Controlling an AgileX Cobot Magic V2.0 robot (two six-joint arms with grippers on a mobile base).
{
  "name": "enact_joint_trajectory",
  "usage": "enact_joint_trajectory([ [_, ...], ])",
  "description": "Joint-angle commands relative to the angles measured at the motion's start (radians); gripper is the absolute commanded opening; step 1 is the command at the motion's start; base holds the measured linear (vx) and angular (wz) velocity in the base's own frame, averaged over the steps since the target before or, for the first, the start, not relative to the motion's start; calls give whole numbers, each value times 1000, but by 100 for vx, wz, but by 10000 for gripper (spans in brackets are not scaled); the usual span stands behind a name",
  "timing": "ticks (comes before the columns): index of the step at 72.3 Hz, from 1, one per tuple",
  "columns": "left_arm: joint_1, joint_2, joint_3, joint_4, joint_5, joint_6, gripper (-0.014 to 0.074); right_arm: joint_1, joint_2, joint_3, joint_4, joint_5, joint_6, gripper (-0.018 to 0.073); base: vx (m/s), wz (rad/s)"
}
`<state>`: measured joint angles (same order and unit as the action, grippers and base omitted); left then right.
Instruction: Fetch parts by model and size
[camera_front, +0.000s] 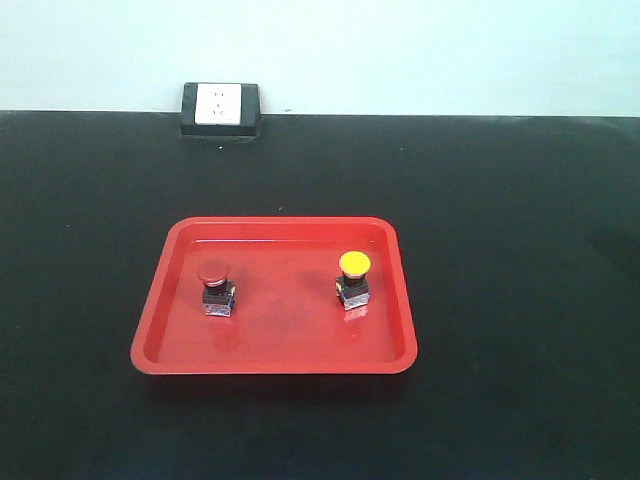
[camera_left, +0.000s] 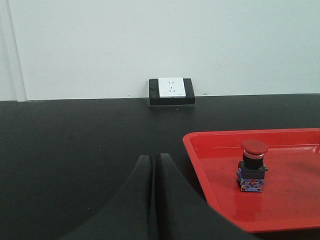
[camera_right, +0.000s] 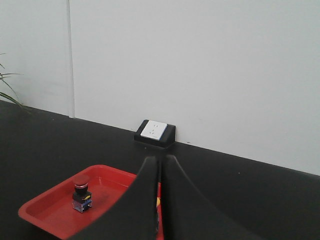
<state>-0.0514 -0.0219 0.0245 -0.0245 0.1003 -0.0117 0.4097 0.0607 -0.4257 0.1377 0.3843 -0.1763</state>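
Both tools pressed together, holding nothing: left tool (camera_left: 152, 162), right tool (camera_right: 161, 162). Right tool hides the yellow switch (camera_front: 353, 277); red switch (camera_right: 81, 195) shows, tray (camera_left: 210, 187) cut off.

Pale wall (camera_right: 200, 75) behind black tabletop (camera_front: 520, 300), wall-edge socket box (camera_front: 220, 108).

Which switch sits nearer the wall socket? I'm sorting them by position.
The red-capped switch, on the tray's left side below the socket; the yellow-capped switch stands right.

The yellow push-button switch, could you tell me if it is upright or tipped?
Upright: the yellow push-button switch stands on its dark base in the red tray, cap on top.
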Motion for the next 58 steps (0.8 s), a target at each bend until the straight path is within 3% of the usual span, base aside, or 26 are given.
enact_joint_trajectory([
  [1,2,-6,2,-3,-81,0,-6,-4,22,-26,-5,-75,-9,-10,0,0],
  [27,2,-6,1,-3,-81,0,-6,-16,-16,-23,-10,-77,-10,-10,0,0],
  [42,2,-6,1,-3,-81,0,-6,-184,-24,40,-121,-122,-27,-10,0,0],
  [58,2,-6,1,-3,-81,0,-6,-368,-24,281,-103,-393,-3,-10,0,0],
])
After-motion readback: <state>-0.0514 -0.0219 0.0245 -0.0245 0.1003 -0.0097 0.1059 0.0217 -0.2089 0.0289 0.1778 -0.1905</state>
